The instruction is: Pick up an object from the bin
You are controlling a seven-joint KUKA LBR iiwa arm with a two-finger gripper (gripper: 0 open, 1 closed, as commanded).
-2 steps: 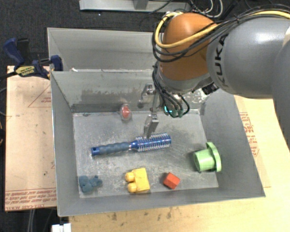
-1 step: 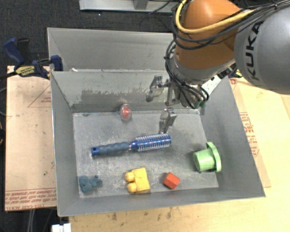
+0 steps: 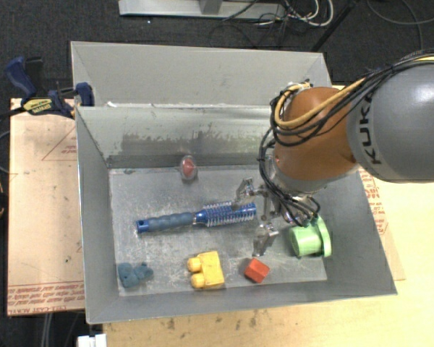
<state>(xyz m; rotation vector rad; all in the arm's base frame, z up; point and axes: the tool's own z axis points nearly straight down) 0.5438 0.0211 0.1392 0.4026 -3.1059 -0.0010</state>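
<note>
My gripper (image 3: 254, 215) hangs in the right half of the bin, open, with one fingertip (image 3: 244, 189) above and the other (image 3: 262, 241) below the bristled right end of a blue brush (image 3: 195, 217). The brush lies flat across the bin's middle, handle pointing left. Whether the fingers touch it I cannot tell. A green cylinder (image 3: 309, 239) lies on its side just right of the lower finger. A small red block (image 3: 257, 270) sits just below that finger.
A yellow block (image 3: 206, 270) lies near the front wall, a blue lump (image 3: 134, 274) in the front left corner, and a small red ball (image 3: 187, 167) by the back wall. The arm with its orange cover and cables overhangs the bin's right side.
</note>
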